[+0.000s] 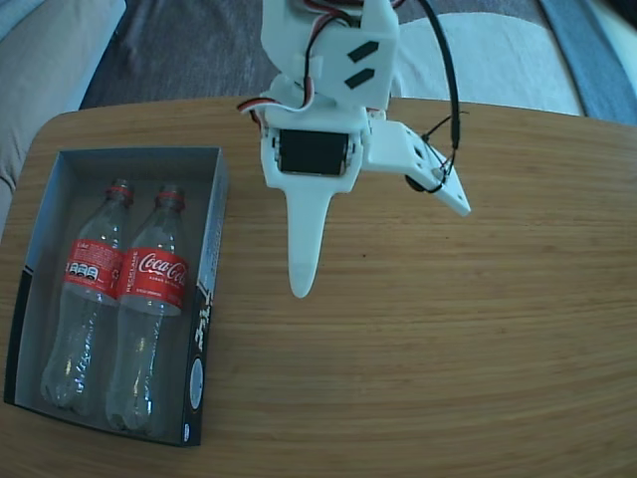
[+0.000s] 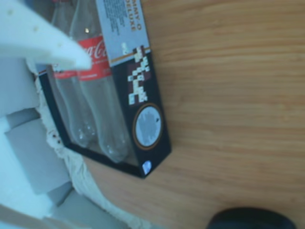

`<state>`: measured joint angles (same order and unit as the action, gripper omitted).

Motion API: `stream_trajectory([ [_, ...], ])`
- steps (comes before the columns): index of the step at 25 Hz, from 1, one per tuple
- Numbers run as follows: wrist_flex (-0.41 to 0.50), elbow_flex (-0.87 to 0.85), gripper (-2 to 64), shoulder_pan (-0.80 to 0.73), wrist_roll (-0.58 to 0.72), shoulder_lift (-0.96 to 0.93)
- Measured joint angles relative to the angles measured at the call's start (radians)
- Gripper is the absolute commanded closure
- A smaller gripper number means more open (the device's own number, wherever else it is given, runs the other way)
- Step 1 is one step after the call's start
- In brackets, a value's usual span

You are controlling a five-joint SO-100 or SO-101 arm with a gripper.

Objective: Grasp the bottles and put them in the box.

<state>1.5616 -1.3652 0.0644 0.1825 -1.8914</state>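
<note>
In the fixed view, both bottles lie side by side in the box [image 1: 213,261], which sits at the left of the wooden table [image 1: 468,339]. The left bottle [image 1: 88,289] and the right bottle [image 1: 149,299] touch along their lengths, necks toward the far end and bases toward the near end, red labels facing up; the right one shows the Coca-Cola script. The box's right outer wall is black with white markings and a round sticker near its near corner. The gripper [image 1: 383,249] hangs above bare table to the right of the box, well apart from it and holding nothing; its long white finger [image 1: 304,249] points toward the near edge while the other finger [image 1: 438,179] is swung out to the right, so the jaws stand wide apart. In the wrist view the box [image 2: 145,109] appears at the left with the two bottles [image 2: 102,109] inside, a white fingertip [image 2: 52,47] crossing the upper left corner, and a dark object [image 2: 252,219] at the bottom edge, too cut off to identify.
</note>
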Motion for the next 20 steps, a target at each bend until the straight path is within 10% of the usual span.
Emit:
stream_trajectory([
  [20, -0.207, -0.75, 19.8, -0.008, -0.006, -0.584],
])
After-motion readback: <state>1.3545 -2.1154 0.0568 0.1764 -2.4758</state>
